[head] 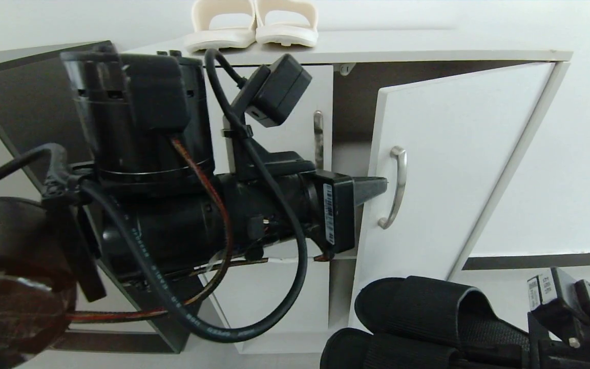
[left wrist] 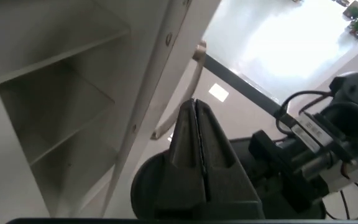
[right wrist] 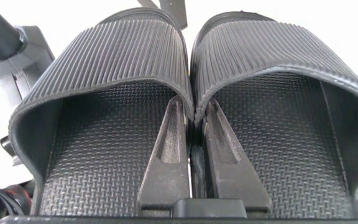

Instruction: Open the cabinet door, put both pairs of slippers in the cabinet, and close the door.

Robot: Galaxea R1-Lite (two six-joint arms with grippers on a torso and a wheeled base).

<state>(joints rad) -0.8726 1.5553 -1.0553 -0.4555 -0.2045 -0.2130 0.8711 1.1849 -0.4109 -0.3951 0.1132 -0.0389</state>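
Observation:
The white cabinet (head: 428, 51) has its right door (head: 459, 154) swung partly open, showing a dark gap beside it. My left gripper (head: 379, 183) is shut and empty, its tip at the door's free edge next to the silver handle (head: 397, 187). In the left wrist view the shut fingers (left wrist: 188, 134) point past the door edge, with bare shelves (left wrist: 55, 93) inside. A cream pair of slippers (head: 254, 23) sits on the cabinet top. My right gripper (right wrist: 192, 109) is shut on the black slippers (right wrist: 123, 68), pinching their inner walls together, low at the right (head: 418, 312).
The left cabinet door (head: 279, 148) with its handle (head: 318, 138) stands shut behind my left arm. A dark grey panel (head: 18, 97) stands to the left of the cabinet. A white wall lies to the right of the open door.

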